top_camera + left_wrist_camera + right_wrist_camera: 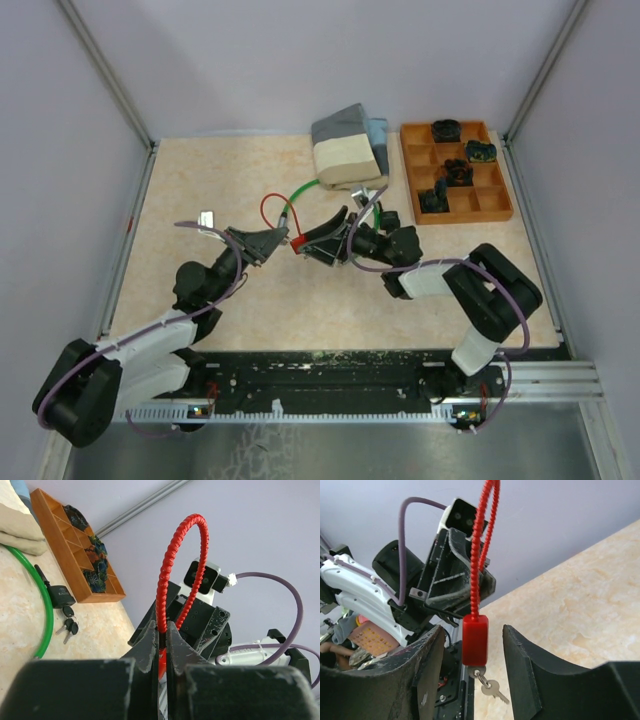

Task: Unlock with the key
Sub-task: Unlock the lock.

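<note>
Left hand (pixel 161 630): clamped on the red cable (pixel 167 565); the loop arcs up the frame's centre, and its lower end is hidden behind my fingers.
Right hand (pixel 472 630): fingers spread, flanking the red lock body (pixel 475 640) at lower centre, with a gap on each side.
Key (pixel 492 687): dangling under the lock body; I think it's on a ring, but the join is hard to make out.

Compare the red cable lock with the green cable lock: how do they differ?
The red cable lock is held up by the left gripper; the green cable lock lies on the table. Red's body is red, green's silver-grey. Both have keys at the body.
</note>
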